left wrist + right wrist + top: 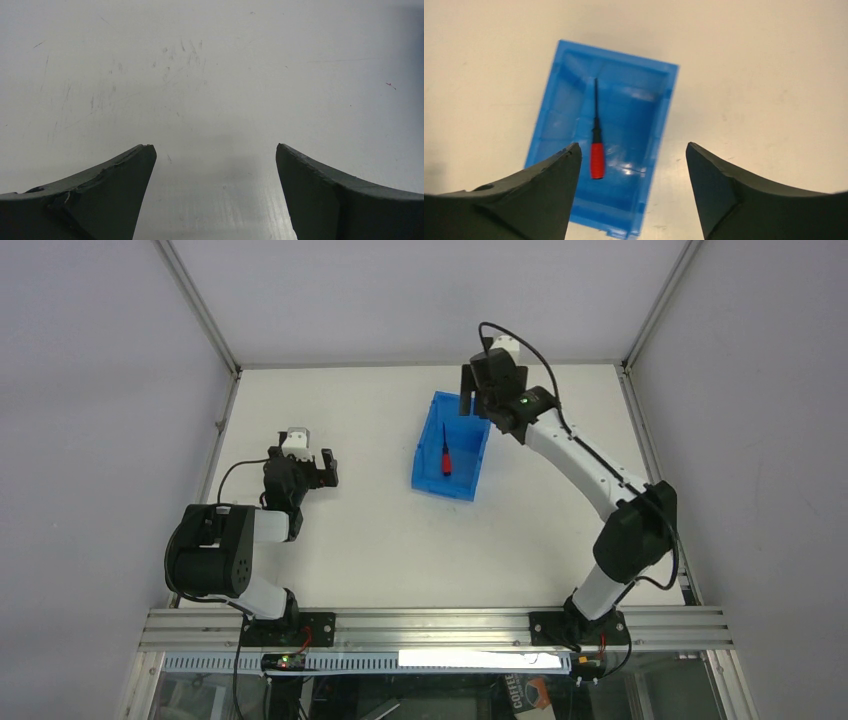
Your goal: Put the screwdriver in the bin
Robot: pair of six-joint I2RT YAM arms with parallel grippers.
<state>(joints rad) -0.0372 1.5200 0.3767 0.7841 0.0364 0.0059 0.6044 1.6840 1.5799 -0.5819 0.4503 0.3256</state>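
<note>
Right jaws: wide apart with nothing between them. They hang above the bin, pointing down at it.
Left jaws: also wide apart and holding nothing. Only bare, scuffed table (210, 65) shows in the gap.
Screwdriver (596, 132): free of both jaws, lying flat on the floor of the bin.
Screwdriver orientation: it runs along the bin's long axis. In the top view the red handle points toward the arms' bases and the thin dark shaft points away.
Screwdriver offset: in the right wrist view it lies closer to the long wall on the left than to the one on the right.
Bin (631, 107): bright blue and rectangular, resting on the table. It holds the screwdriver; I can make out nothing else inside.
Bin position: right of centre in the far half of the table, turned slightly off square to the edges.
Right arm (580, 455): stretches from its base at the near right edge — its wrist is over the far end of the bin.
Left arm (225, 545): folded close to its base on the left side — its jaws are low over the table, well apart from the bin.
</note>
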